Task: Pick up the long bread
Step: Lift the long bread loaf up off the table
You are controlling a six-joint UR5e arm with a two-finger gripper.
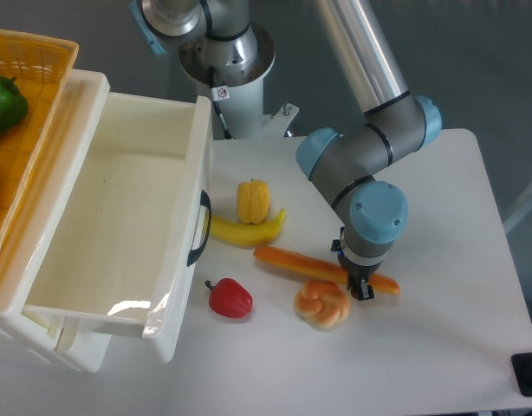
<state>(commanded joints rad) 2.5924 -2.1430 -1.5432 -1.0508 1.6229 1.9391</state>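
The long bread point(296, 261), a glossy orange-brown baguette, runs from the table's middle down to the right. My gripper point(360, 288) points straight down over its right part, fingers closed on either side of it. The bread's right end pokes out just past the fingers and looks slightly off the table. The arm's blue-capped wrist point(376, 214) hides the grip point from above.
A knotted bun point(321, 303) lies just below the bread, close to the fingers' left side. A banana point(247, 230), a yellow pepper point(253, 200) and a red pepper point(230, 298) lie to the left. An open white drawer point(201, 186) and an orange basket point(41, 69) fill the left side.
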